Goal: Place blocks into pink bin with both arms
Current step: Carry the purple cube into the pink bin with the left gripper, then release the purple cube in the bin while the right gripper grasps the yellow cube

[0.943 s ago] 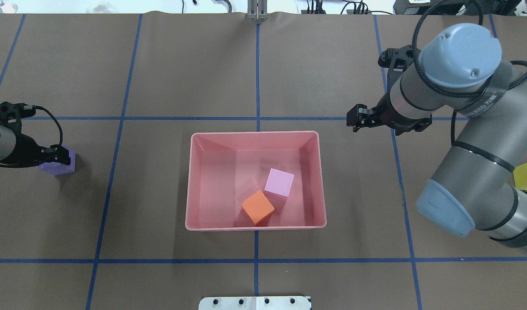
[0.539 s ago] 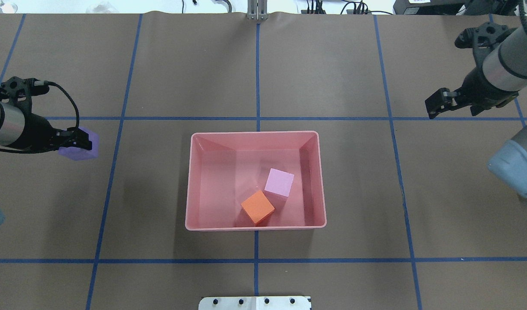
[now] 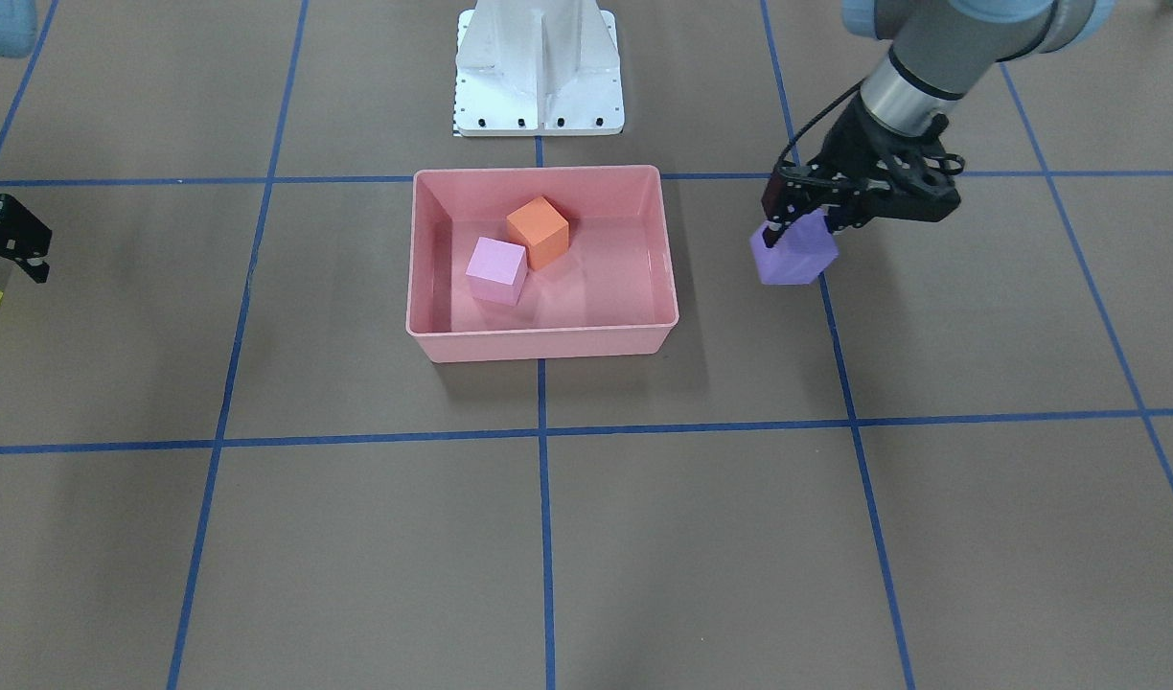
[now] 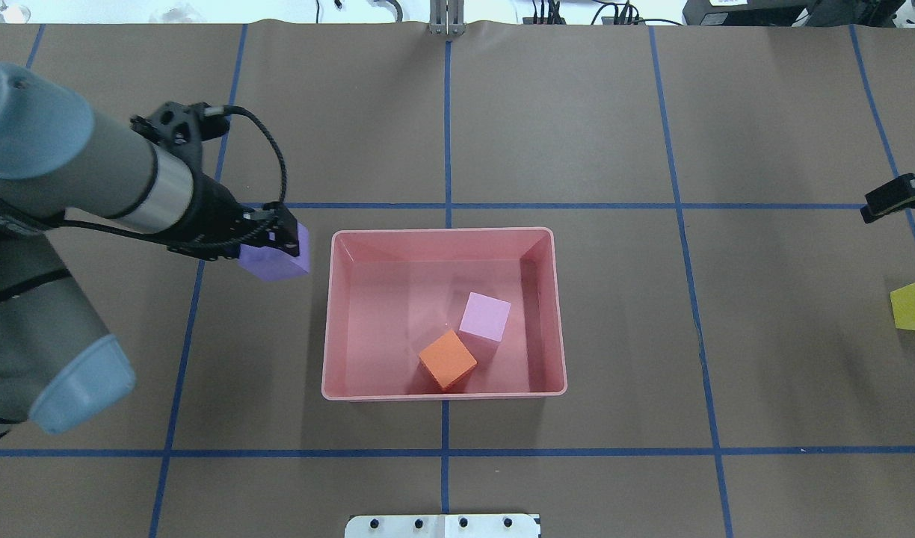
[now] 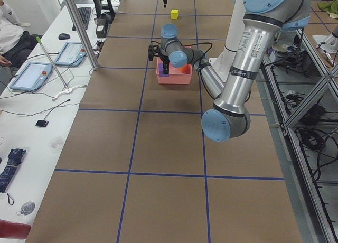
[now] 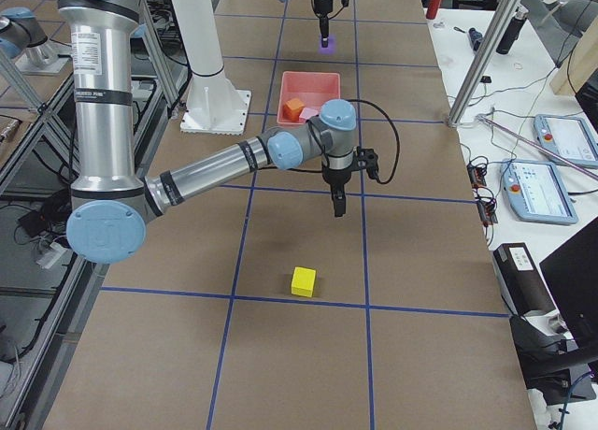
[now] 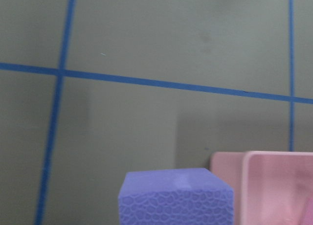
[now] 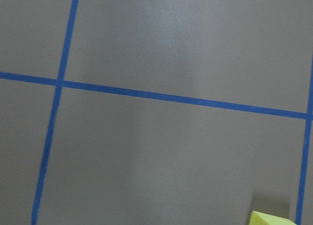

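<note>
A: Left gripper (image 4: 284, 233)?
B: Jaws clamped on the purple block (image 4: 273, 260), just left of the pink bin (image 4: 442, 232), outside it.
A: Inside the bin?
B: Pink block (image 4: 485, 316) and orange block (image 4: 447, 360), touching.
A: Right gripper (image 4: 889, 200)?
B: Far right, near the yellow block (image 4: 913, 306) on the table, not touching. Its jaws are wide open.

Brown table cover (image 4: 577, 112) crossed by blue tape grid (image 4: 448, 112). White side bench (image 5: 31, 121) alongside: two tablets (image 5: 30, 76), keyboard (image 5: 84, 17), mouse (image 5: 63, 36), folded umbrella (image 5: 9, 168) at near end.
</note>
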